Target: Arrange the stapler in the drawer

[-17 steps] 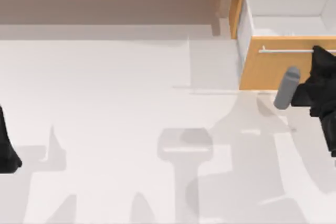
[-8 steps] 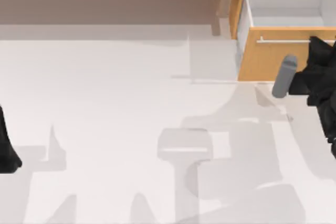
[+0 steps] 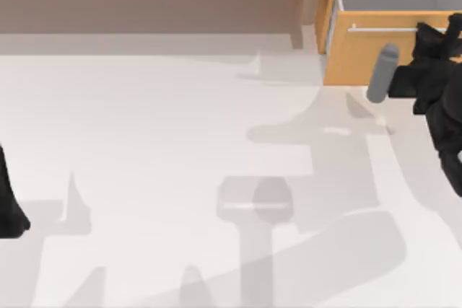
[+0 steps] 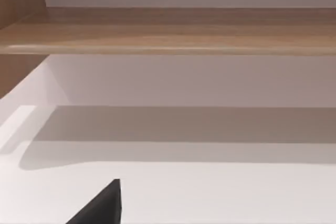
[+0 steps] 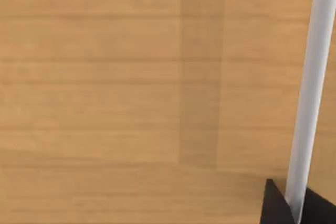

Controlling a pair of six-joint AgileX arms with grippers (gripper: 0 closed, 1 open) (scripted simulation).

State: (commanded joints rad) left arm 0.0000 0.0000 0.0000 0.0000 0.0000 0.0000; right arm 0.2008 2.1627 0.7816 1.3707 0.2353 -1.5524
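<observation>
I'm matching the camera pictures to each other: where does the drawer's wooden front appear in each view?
Top view: the drawer front sits at the upper right, next to the right end effector.
Right wrist view: its orange-tan wood spans the picture, seen up close.
Left wrist view: this camera faces the shelf unit instead.
Shared landmark: the silver handle, crossing the front in the top and right wrist views.

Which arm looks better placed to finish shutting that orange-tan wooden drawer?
Right. Its end effector is at the thin silver bar handle of the orange-tan wooden drawer; the left arm sits far across the white table.
</observation>
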